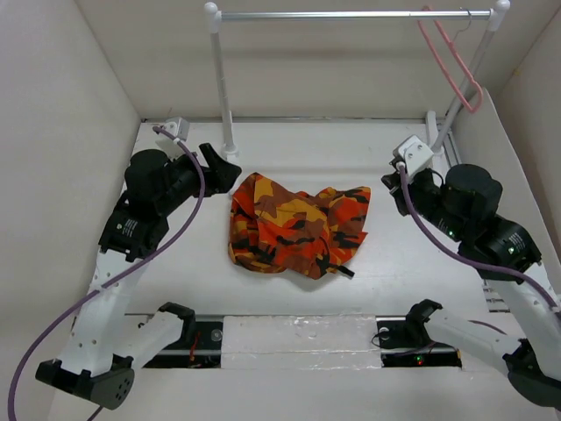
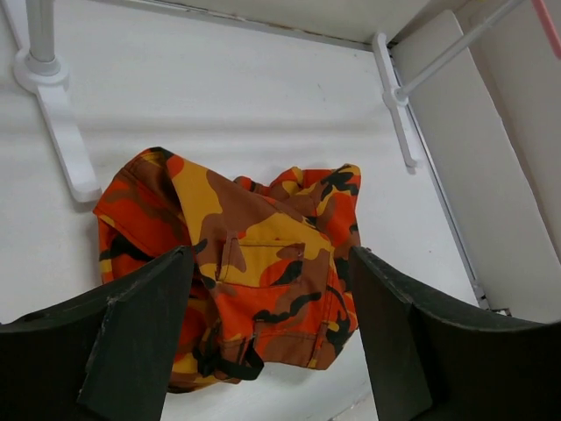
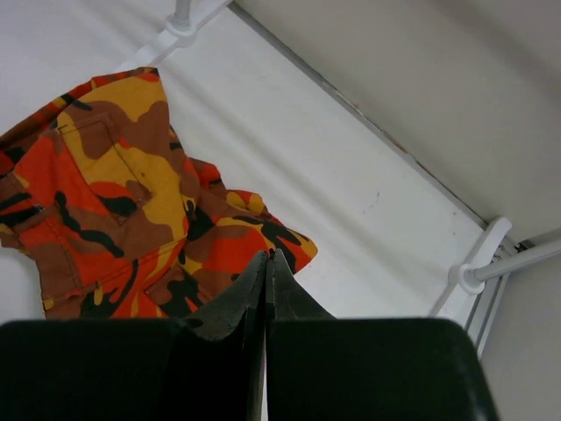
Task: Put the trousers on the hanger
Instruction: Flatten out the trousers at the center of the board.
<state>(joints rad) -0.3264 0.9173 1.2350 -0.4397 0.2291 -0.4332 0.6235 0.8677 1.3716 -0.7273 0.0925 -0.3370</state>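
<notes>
I see the trousers point(image 1: 294, 226) crumpled on the table point(image 1: 412, 263) before the rail point(image 1: 351, 15), the hanger point(image 1: 451, 61) hooked at the rail's right end. The left gripper point(image 2: 272, 254) is spread wide, the right gripper point(image 3: 266, 256) pressed together; neither holds anything.

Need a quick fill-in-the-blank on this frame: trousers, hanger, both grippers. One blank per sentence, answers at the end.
1. The trousers lie crumpled on the table, held by ____ gripper.
2. The hanger hangs on the rail on the ____ arm's side.
3. The left gripper has its jaws ____.
4. The right gripper has its jaws ____.
Missing words: neither; right; open; shut.
</notes>
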